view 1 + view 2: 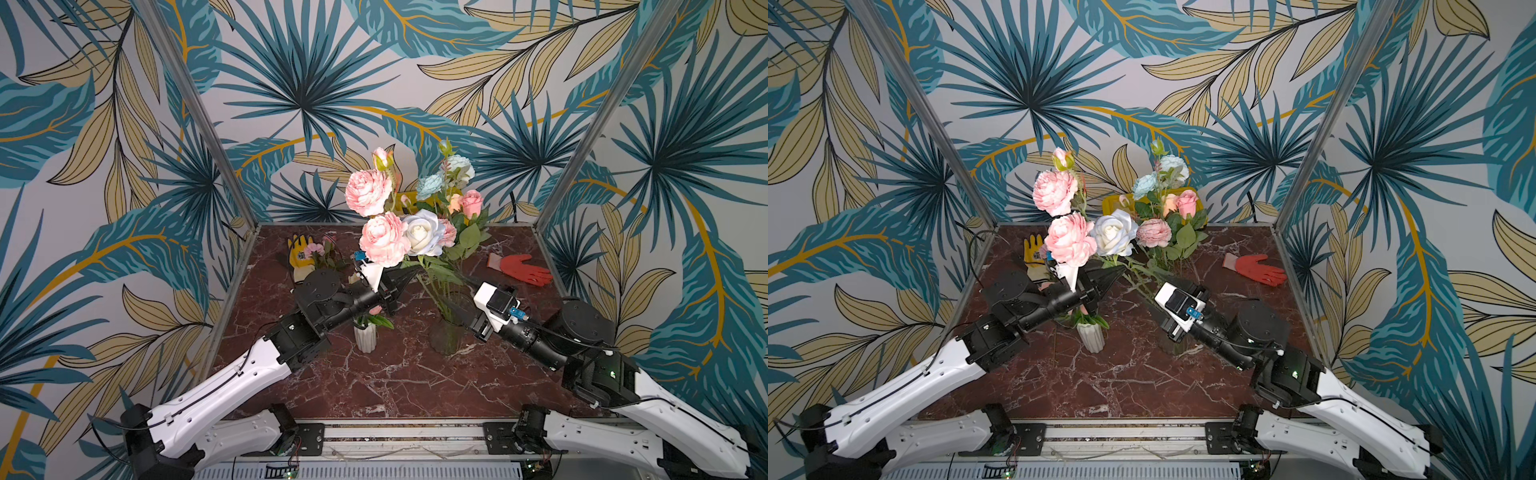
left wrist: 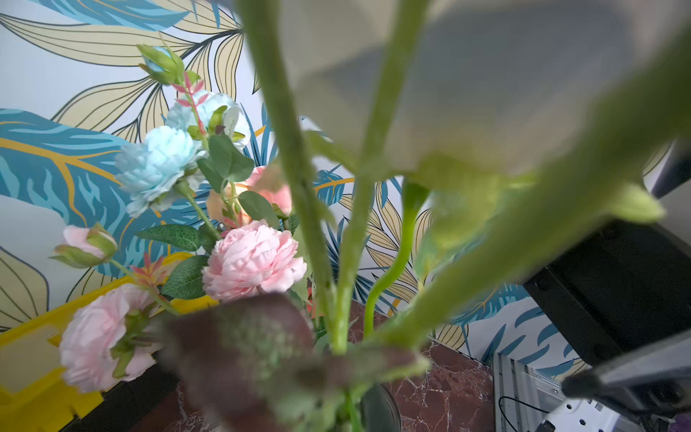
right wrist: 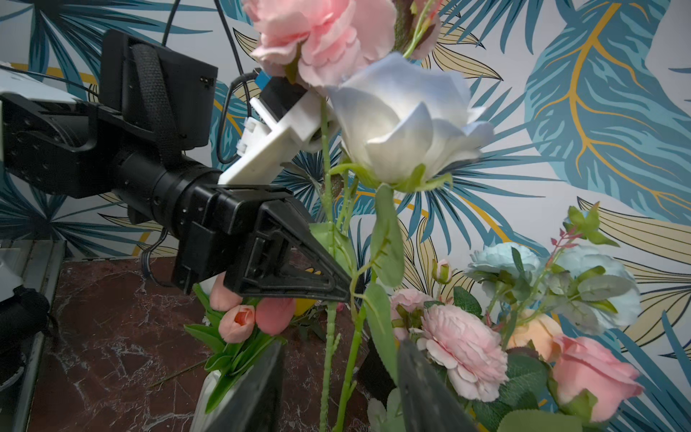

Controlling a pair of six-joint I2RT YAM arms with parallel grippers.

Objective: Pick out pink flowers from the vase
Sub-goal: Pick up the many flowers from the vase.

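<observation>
Left fingers [image 3: 291, 290] are pressed together, pinching a green stem [image 3: 327, 175] just under the big pink peony [image 1: 382, 239] and the white rose [image 1: 424, 232]. Can't tell which bloom that stem feeds, so check before lifting. Small white vase [image 1: 365, 338] under that arm holds pink tulips [image 3: 239, 323].

The pink flowers to pull stand in the glass vase [image 1: 446, 336], mid-table [image 1: 374, 386]: that peony, one above it [image 1: 368, 197], a smaller one [image 1: 1153, 232] and a pink rose [image 1: 471, 203].

Right fingers [image 3: 261, 392] are spread, straddling the stems low down and gripping nothing.

Suggest drawing the stem up along its own line, slowly, so tangled leaves don't drag the rose out. Right side should steady the vase or stay clear.
</observation>
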